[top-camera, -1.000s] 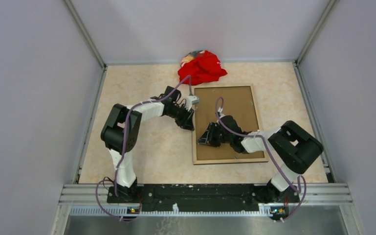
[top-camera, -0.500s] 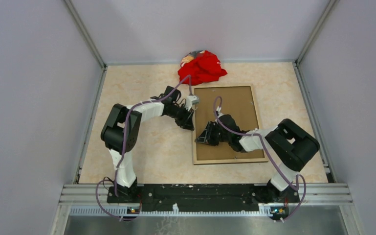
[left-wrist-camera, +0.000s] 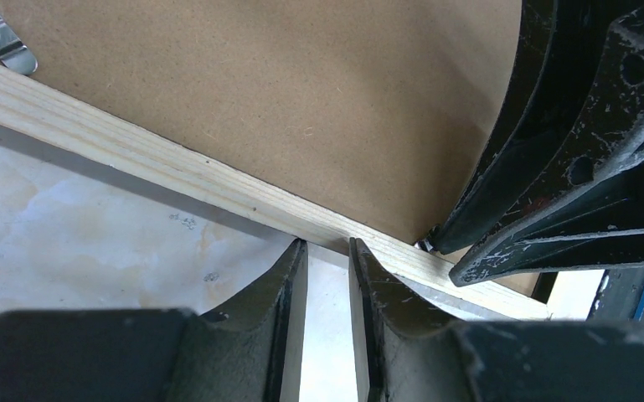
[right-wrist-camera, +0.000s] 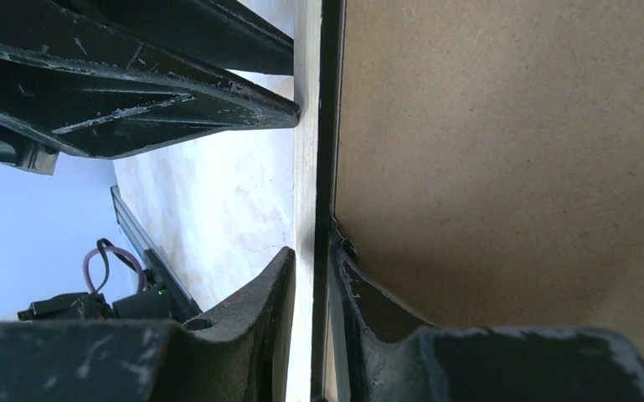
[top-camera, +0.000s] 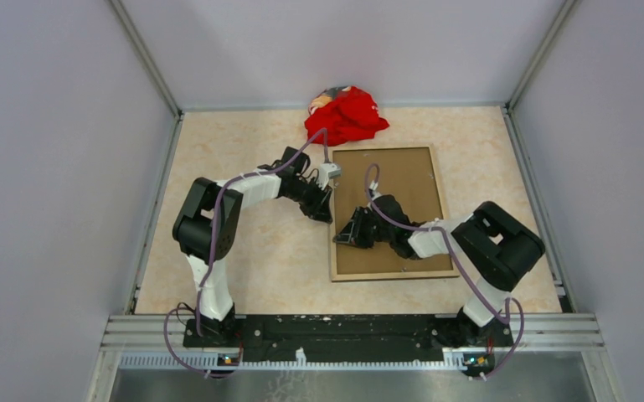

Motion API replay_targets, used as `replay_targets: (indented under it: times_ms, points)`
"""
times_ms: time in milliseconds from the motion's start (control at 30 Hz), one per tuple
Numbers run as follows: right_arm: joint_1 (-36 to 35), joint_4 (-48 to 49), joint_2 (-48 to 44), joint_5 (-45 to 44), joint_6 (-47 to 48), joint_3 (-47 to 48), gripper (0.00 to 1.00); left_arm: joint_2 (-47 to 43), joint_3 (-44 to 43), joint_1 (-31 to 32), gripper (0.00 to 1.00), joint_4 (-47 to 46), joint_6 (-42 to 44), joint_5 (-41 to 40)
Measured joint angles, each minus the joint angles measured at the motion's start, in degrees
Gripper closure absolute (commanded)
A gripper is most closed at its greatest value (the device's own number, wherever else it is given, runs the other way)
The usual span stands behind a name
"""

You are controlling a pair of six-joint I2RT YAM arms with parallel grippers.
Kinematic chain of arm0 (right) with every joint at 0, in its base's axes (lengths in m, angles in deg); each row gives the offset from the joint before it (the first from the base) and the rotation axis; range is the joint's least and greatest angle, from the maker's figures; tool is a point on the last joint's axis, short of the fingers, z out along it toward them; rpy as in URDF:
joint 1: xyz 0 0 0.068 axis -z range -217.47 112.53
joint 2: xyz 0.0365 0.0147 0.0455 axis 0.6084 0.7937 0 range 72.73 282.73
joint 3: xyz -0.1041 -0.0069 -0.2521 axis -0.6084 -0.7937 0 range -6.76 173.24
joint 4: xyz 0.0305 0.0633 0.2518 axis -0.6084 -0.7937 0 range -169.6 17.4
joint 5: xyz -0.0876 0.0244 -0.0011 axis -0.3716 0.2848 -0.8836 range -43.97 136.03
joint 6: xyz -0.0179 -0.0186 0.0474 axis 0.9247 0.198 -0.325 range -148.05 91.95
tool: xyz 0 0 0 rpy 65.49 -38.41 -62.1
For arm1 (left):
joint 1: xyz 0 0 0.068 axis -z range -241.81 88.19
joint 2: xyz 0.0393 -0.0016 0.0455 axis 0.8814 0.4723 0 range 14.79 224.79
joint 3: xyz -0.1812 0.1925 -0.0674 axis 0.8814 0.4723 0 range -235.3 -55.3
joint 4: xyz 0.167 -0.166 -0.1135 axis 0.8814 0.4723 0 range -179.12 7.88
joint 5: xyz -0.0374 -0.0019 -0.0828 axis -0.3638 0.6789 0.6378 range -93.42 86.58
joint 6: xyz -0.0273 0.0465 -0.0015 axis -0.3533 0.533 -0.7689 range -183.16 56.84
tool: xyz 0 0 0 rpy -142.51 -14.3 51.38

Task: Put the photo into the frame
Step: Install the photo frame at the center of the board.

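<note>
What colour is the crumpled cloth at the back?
The cloth is red, clearest in the top external view.

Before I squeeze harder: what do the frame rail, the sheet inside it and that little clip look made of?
The frame rail looks like pale unpainted wood, with lengthwise grain lines and a matt face. The backing sheet looks like brown hardboard: flat, finely speckled, with no grain. The clip seems to be bright metal: it is shiny, with a screw head at its end.

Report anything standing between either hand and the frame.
Nothing visible does. The left hand sits at the outer edge of the frame, on its left rail. The right hand straddles that same rail, nearer the robot. The brown backing fills the frame's opening.
</note>
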Motion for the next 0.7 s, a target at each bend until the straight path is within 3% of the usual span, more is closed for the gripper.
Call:
replay_targets:
  times_ms: [233, 500, 700]
  points:
    - [0.0, -2.6, -1.2, -0.1, 0.3, 0.5, 0.77, 0.0, -0.3, 0.0, 0.71, 0.5, 0.2, -0.1]
    - [0.1, -9.7, -11.6, -1.2, 3.0, 0.9, 0.75, 0.0, -0.7, 0.0, 0.71, 0.9, 0.4, -0.4]
    - [1.1, -10.2, -9.2, -1.4, 5.8, 2.3, 0.75, 0.0, -0.7, -0.1, 0.71, 0.9, 0.4, -0.5]
